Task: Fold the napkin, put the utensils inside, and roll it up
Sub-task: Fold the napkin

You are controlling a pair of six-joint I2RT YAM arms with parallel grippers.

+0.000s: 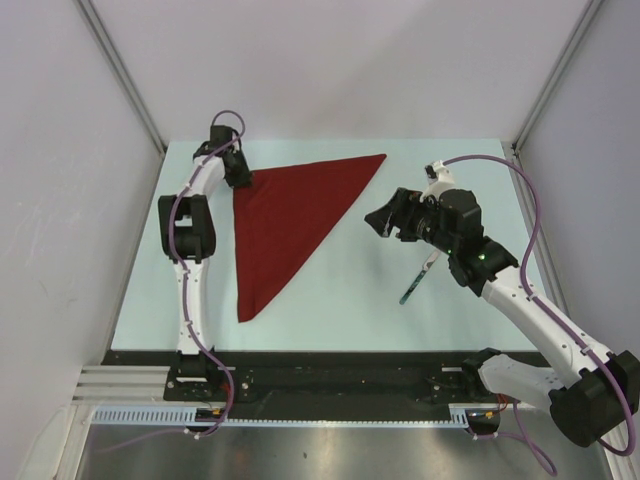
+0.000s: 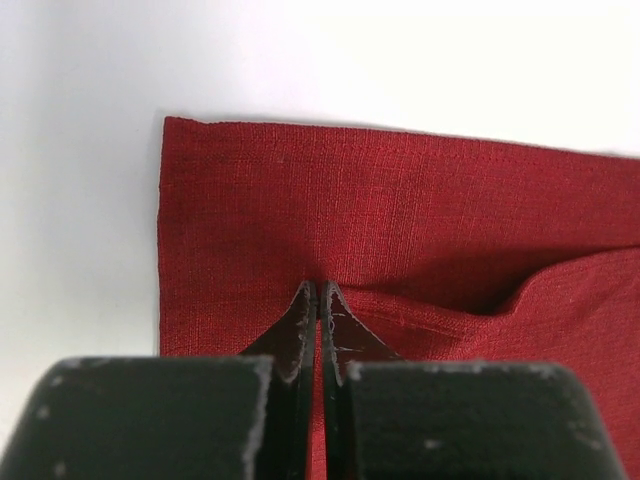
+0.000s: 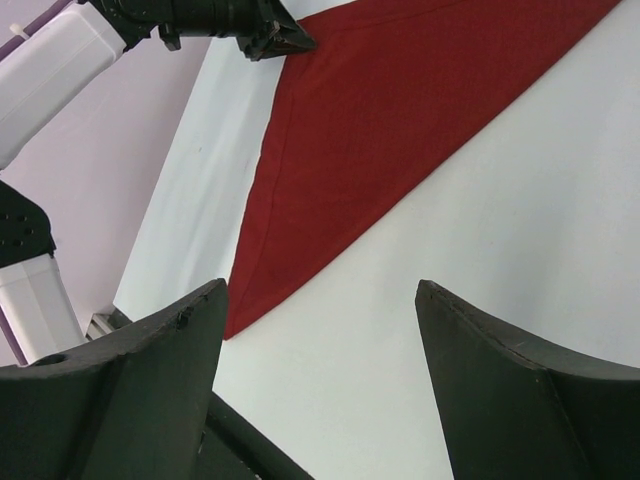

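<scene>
One fold in: napkin (image 1: pixel 290 215) lies flat as a triangle. Left gripper (image 2: pixel 318 290) clamped shut on its 10 o'clock corner; lift straight off, avoid dragging the layers apart. Right gripper (image 1: pixel 380 222) spread wide, empty, at napkin's 3 o'clock; utensil (image 1: pixel 417 281) at 4 o'clock, likely next to fetch.

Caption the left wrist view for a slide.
Closed left tool pinches the top layer of the dark red napkin near its corner.

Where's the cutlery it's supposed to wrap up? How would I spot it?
On the pale table, look right of the dark red napkin, beneath the right arm. The utensil is a thin slanted stick, the only slim straight thing on the tabletop.
</scene>
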